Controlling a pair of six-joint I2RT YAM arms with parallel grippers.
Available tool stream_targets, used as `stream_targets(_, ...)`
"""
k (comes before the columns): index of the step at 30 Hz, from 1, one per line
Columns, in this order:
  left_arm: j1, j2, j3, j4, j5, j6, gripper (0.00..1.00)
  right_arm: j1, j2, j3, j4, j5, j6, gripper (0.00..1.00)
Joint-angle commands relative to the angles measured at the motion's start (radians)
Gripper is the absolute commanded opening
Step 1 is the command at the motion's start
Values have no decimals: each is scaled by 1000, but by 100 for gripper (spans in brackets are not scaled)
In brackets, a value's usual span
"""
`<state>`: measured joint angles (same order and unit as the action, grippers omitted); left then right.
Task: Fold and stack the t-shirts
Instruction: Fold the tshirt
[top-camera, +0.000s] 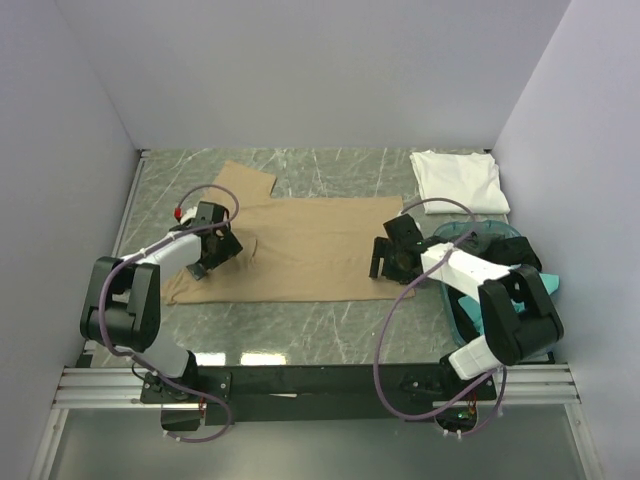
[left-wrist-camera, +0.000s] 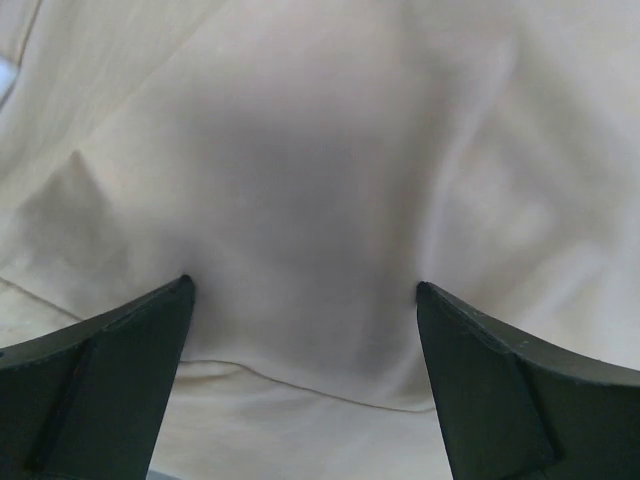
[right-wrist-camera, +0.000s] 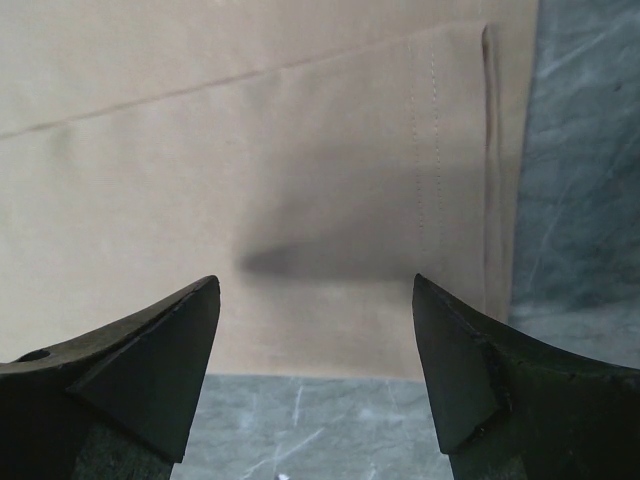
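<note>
Bench (top-camera: 330, 330): white t-shirt (top-camera: 458, 180) folded, tan t-shirt (top-camera: 310, 250) spread, folding unfinished; I have left end effector (top-camera: 204, 264) and right end effector (top-camera: 387, 268) open.

tan t-shirt (top-camera: 300, 250), white t-shirt (top-camera: 458, 180) — grey-green veined marble table (top-camera: 330, 330).

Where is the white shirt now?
Top view: the white shirt lies folded at the far right corner of the table, just beyond the teal basket, right of the tan shirt.

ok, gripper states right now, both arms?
Left gripper: open, empty, over the tan t-shirt.
Right gripper: open, empty, at its edge.
</note>
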<state>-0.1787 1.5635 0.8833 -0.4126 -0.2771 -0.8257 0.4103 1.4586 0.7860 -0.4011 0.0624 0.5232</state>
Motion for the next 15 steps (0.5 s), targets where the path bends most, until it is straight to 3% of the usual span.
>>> stream_targets(1,-4,-49,-58,15,9,-32,99,10,45,32,15,17,1,84)
stream_targets(11,-4,-198,-240,-35,-7,-96,100,41,-9,-90,-33,17,53,84)
stream_targets(15,-4,-284,-303,-75,-29,-160,99,84,-104,-155,-77,30,103,84)
